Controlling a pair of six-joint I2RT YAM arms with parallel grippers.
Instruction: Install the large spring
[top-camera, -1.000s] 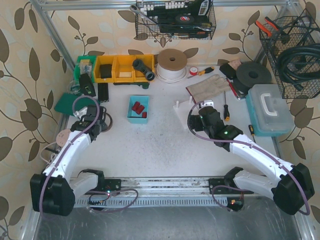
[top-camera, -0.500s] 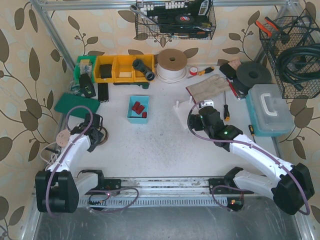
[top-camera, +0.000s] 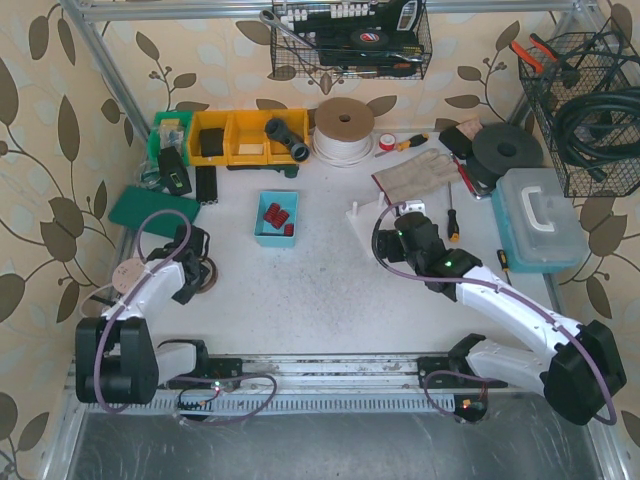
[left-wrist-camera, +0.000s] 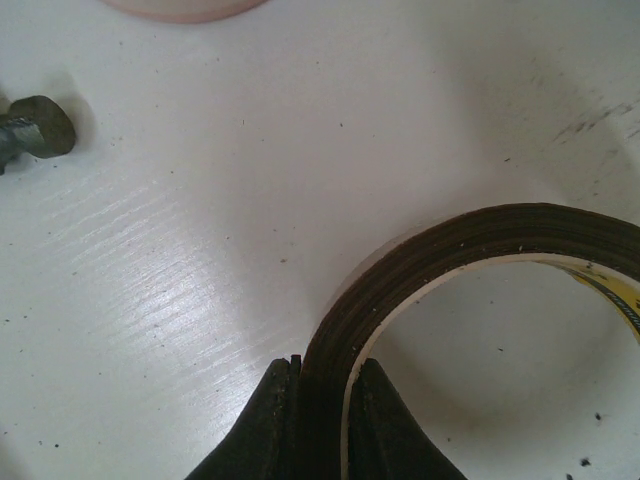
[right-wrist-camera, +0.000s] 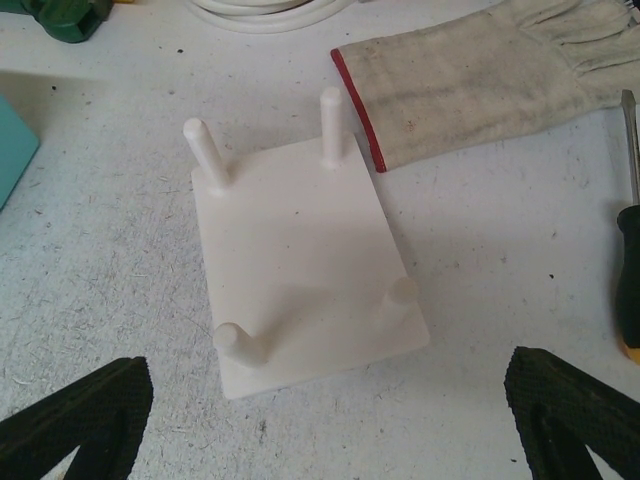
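Note:
A white base plate (right-wrist-camera: 300, 260) with several upright pegs lies on the table, right of centre in the top view (top-camera: 366, 214). My right gripper (right-wrist-camera: 325, 400) hovers just on its near side, open wide and empty; it also shows in the top view (top-camera: 388, 225). My left gripper (left-wrist-camera: 322, 365) is shut on the rim of a brown tape roll (left-wrist-camera: 450, 240) that lies on the table at the left (top-camera: 203, 272). No spring shows plainly. Small red pieces (top-camera: 275, 214) lie in a teal tray (top-camera: 262, 232).
A work glove (right-wrist-camera: 480, 70) lies just beyond the plate and a screwdriver (right-wrist-camera: 630, 280) to its right. A bolt (left-wrist-camera: 35, 128) and a pinkish disc (top-camera: 127, 272) lie near the left gripper. Yellow bins (top-camera: 245, 135), a cord coil (top-camera: 344, 128) and a toolbox (top-camera: 538, 220) line the back and right.
My left gripper has drawn back toward the near left and now sits at the tape roll. My right gripper has hardly moved.

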